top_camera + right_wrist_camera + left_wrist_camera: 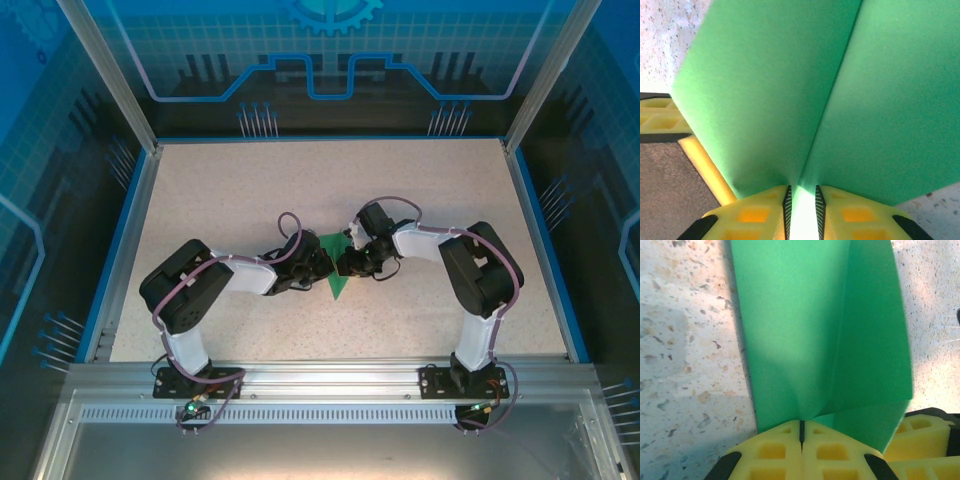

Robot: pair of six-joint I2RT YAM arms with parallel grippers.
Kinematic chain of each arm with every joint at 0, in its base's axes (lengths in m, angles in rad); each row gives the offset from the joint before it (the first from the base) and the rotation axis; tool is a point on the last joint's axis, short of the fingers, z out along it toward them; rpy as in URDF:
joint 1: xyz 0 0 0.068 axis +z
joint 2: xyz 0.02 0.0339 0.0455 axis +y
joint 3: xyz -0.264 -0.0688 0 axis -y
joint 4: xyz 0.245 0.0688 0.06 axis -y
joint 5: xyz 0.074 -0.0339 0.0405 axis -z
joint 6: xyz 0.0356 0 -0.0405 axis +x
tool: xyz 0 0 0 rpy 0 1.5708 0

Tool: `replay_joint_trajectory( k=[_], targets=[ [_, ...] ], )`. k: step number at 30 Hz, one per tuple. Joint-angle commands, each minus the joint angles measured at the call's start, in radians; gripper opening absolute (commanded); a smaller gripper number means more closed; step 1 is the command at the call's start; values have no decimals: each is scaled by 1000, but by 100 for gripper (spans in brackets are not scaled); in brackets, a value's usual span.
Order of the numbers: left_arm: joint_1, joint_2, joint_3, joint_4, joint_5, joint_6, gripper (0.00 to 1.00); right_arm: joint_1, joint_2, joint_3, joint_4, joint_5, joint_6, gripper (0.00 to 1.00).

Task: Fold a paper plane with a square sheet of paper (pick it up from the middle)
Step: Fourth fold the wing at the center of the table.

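The green paper [336, 283], creased into a narrow pointed shape with its tip toward the near edge, sits at mid-table between both grippers. My left gripper [320, 266] comes in from the left. In the left wrist view its yellow fingers [775, 450] are pressed together on the edge of the paper [815, 315], at a crease. My right gripper [347, 263] comes in from the right. In the right wrist view its jaws [801, 202] stand slightly apart, and the centre crease of the paper [765, 85] runs into the gap. The two flaps rise on either side.
The speckled beige tabletop [220, 200] lies all round the paper, bounded by a blue rim and metal frame posts [105, 70]. Both arms bend inward from their bases at the near edge. The right gripper's yellow fingers [922, 432] show at the lower right of the left wrist view.
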Motion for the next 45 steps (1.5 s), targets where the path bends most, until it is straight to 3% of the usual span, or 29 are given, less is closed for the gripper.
replay_joint_trajectory(
  k=[1, 11, 19, 26, 36, 45],
  targets=[
    [15, 26, -22, 31, 29, -31, 0, -4, 31, -15, 12, -30, 11, 23],
    [38, -39, -49, 78, 81, -49, 0, -4, 47, -8, -27, 44, 38, 25],
    [35, -158, -94, 32, 90, -25, 9, -31, -35, -29, 16, 7, 95, 26],
    [-12, -202, -96, -17, 86, 51, 22, -78, -116, -27, 24, 65, 111, 21],
    [-116, -169, -18, -150, -71, 112, 39, -91, -37, 36, 14, 75, 118, 18],
    [-133, -94, 102, -284, -183, 161, 40, -91, -32, 30, 25, 67, 118, 18]
  ],
)
